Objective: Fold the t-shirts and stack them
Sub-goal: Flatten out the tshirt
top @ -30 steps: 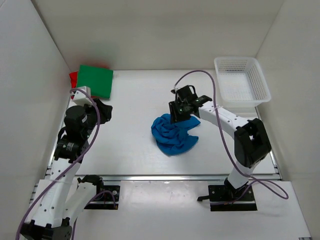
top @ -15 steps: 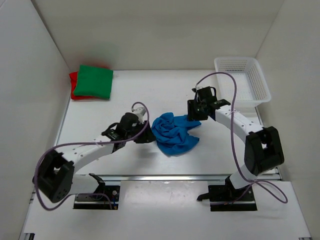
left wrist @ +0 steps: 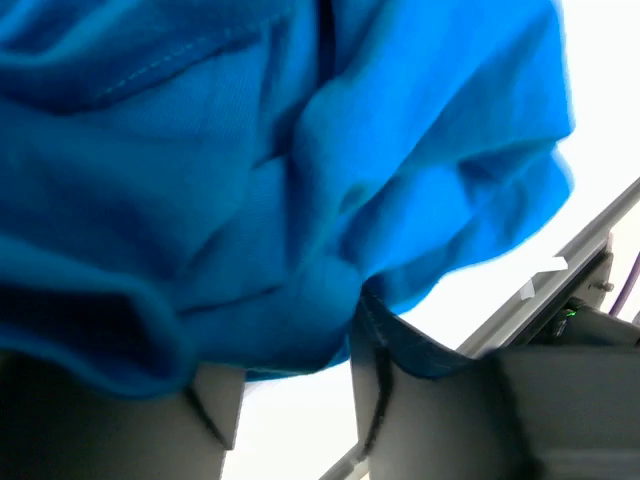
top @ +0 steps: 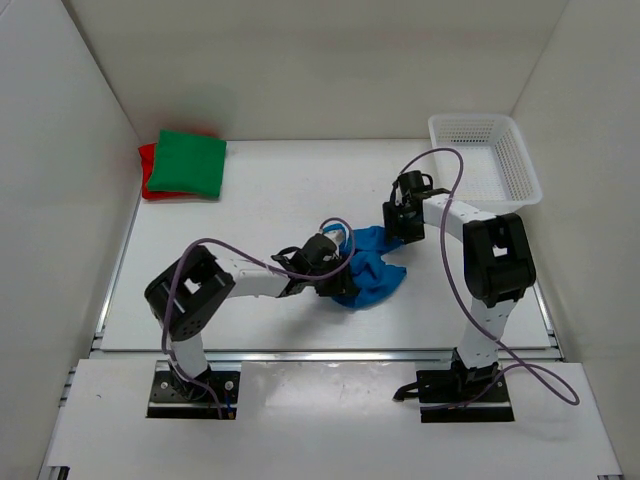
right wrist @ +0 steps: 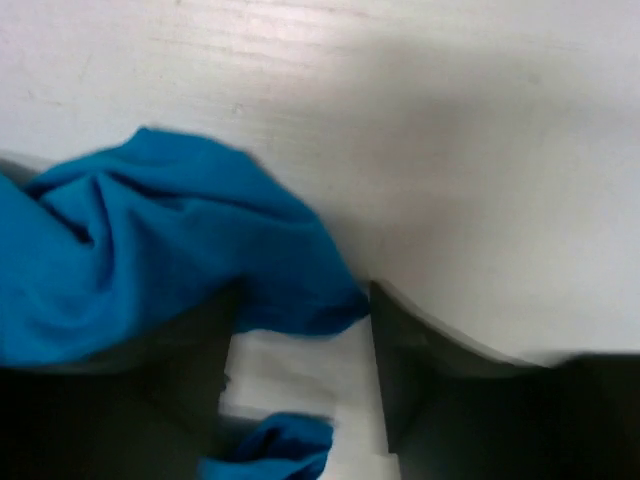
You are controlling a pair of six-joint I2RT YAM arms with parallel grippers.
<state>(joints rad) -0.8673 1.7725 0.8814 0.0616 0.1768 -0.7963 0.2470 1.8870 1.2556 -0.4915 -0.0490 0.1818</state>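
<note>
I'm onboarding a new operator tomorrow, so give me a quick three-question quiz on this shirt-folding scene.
1. True or false: the green t-shirt lies folded on top of the red t-shirt.
2. The blue t-shirt is: A) folded on the stack; B) crumpled between the left gripper and the right gripper; C) hanging in mid-air.
3. Which gripper is at the blue t-shirt's side nearer the white mesh basket?
Key: 1 true; 2 B; 3 the right gripper.
</note>
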